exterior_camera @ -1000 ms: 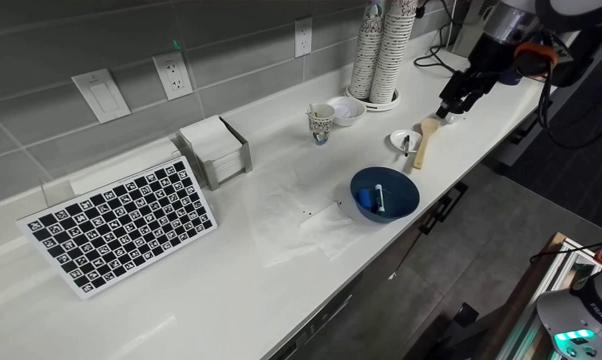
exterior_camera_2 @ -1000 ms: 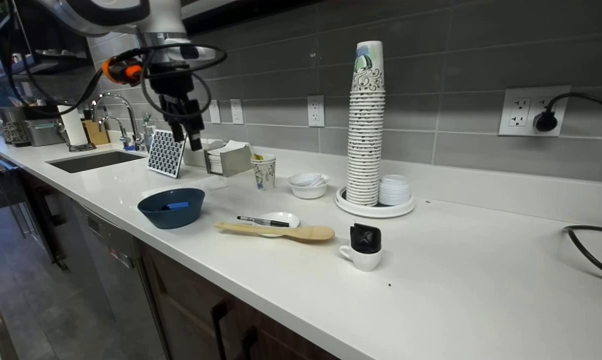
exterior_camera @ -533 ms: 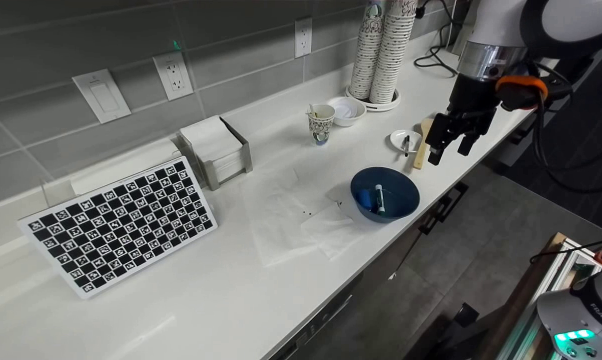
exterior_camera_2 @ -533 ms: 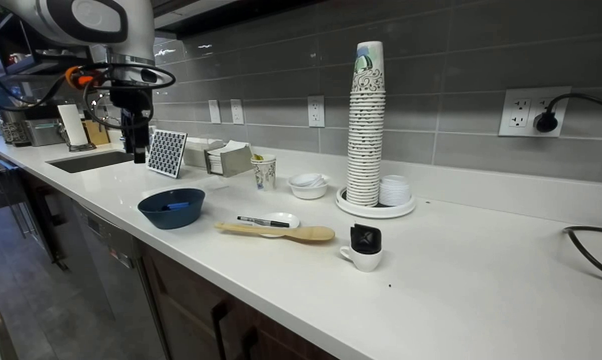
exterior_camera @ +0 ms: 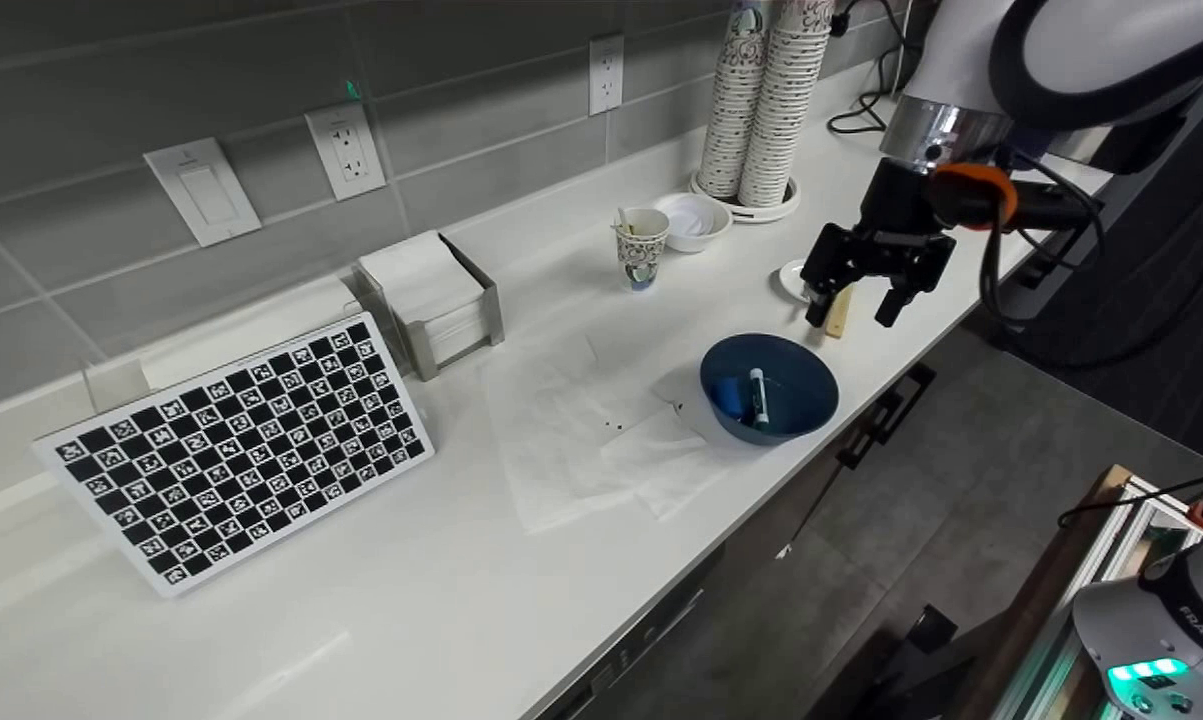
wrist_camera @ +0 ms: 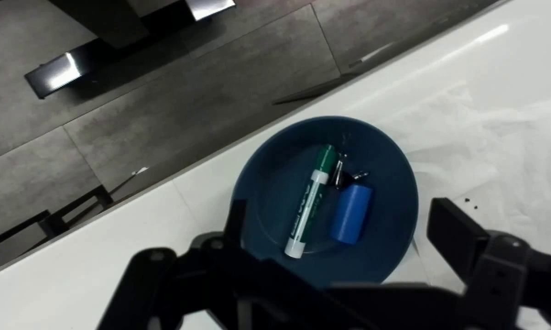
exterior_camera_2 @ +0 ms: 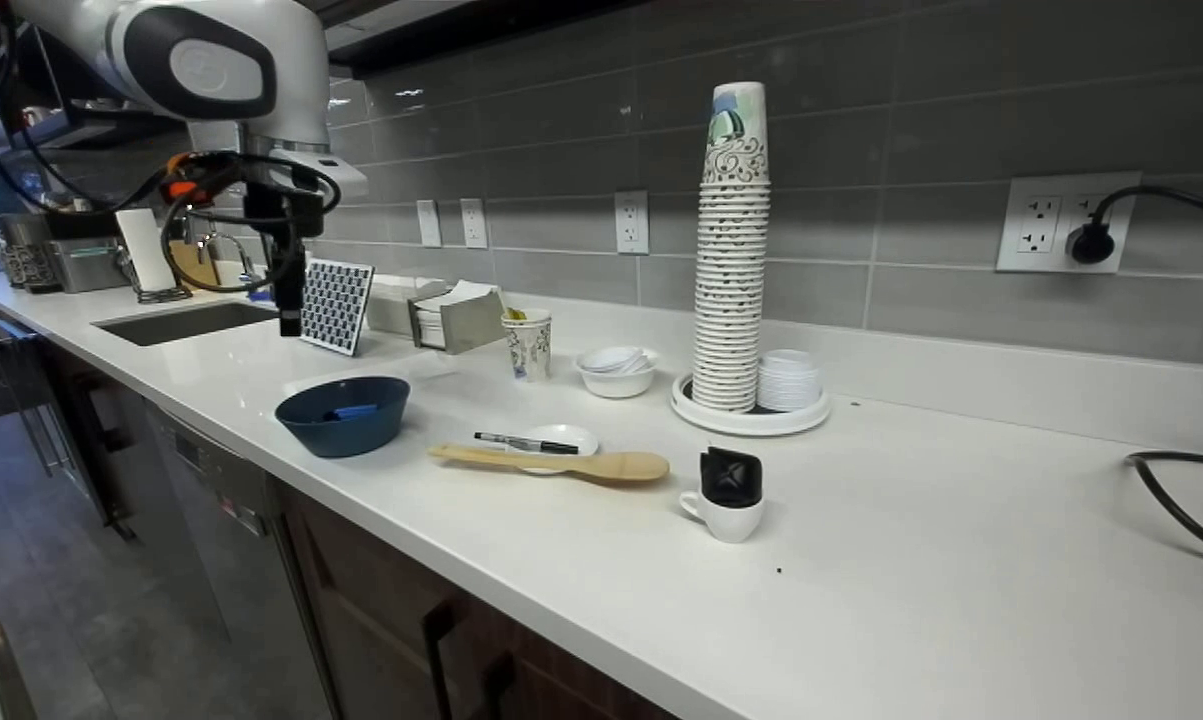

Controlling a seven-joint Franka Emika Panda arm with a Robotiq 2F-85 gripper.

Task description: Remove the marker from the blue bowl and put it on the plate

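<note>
The marker (wrist_camera: 308, 206), green and white with a green cap, lies in the dark blue bowl (wrist_camera: 392, 183). It also shows in an exterior view (exterior_camera: 759, 398); in the exterior view with the mug, the bowl (exterior_camera_2: 361, 440) wall hides it. My gripper (wrist_camera: 338, 213) is open and empty. In the wrist view its fingers spread either side of the bowl's near part. In an exterior view the gripper (exterior_camera: 851, 312) hangs above the counter, beside and higher than the bowl. The small white plate (exterior_camera_2: 576, 436) holds a black pen (exterior_camera_2: 526, 443); the gripper partly covers the plate (exterior_camera: 791, 278).
A blue cylinder (wrist_camera: 352, 214) and a dark clip (wrist_camera: 341, 176) lie beside the marker. A wooden spoon (exterior_camera_2: 551, 462) lies along the plate. A white mug (exterior_camera_2: 726, 518) holds a black object. Stacked cups (exterior_camera_2: 729, 290) stand near the wall. The bowl is close to the counter edge.
My gripper has moved down and toward the bowl from above the spoon's far end, and has turned. Its fingers now show spread wide. The marker and bowl have not moved.
</note>
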